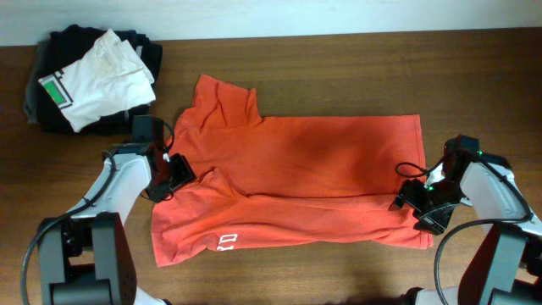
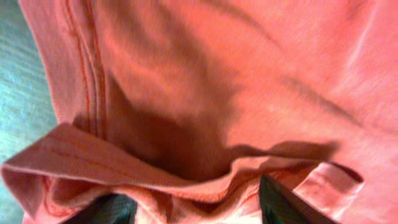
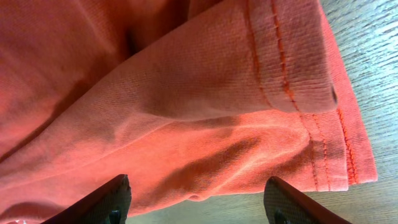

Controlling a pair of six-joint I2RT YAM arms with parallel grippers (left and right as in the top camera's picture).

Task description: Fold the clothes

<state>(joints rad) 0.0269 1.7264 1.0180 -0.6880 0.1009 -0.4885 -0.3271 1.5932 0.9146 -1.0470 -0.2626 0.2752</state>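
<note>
The red-orange T-shirt (image 1: 305, 161) lies flat across the middle of the table, its lower part folded up so that white lettering (image 1: 224, 244) shows near the front left. My left gripper (image 1: 174, 174) is at the shirt's left edge by a sleeve. In the left wrist view its fingers (image 2: 196, 208) are apart, with a bunched fold of the shirt (image 2: 217, 81) between them. My right gripper (image 1: 411, 203) is at the right hem. In the right wrist view it (image 3: 196, 199) is open, just short of the layered hem (image 3: 155, 93). The neck label is hidden.
A white garment with a green patch (image 1: 93, 76) lies on black folded garments (image 1: 51, 51) at the back left corner. Brown wooden table (image 1: 339, 76) shows around the shirt and beside the hem in the right wrist view (image 3: 367, 37).
</note>
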